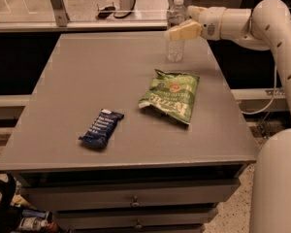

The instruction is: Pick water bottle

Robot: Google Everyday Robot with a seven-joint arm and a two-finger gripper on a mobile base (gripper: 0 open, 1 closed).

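Observation:
The water bottle [175, 48] is clear with a white cap and stands upright at the back right of the grey table [87, 76]. My gripper [179, 23] reaches in from the right at the bottle's mid height. It is open, with the near cream finger [184, 32] crossing in front of the bottle and the other finger behind it. The bottle's label is partly hidden by the finger. The bottle rests on the table.
A green chip bag [170, 95] lies in front of the bottle, right of the middle. A dark blue snack bar [102, 126] lies near the front left. My white arm [276, 28] arches over the table's right edge. Drawers [133, 200] sit below the top.

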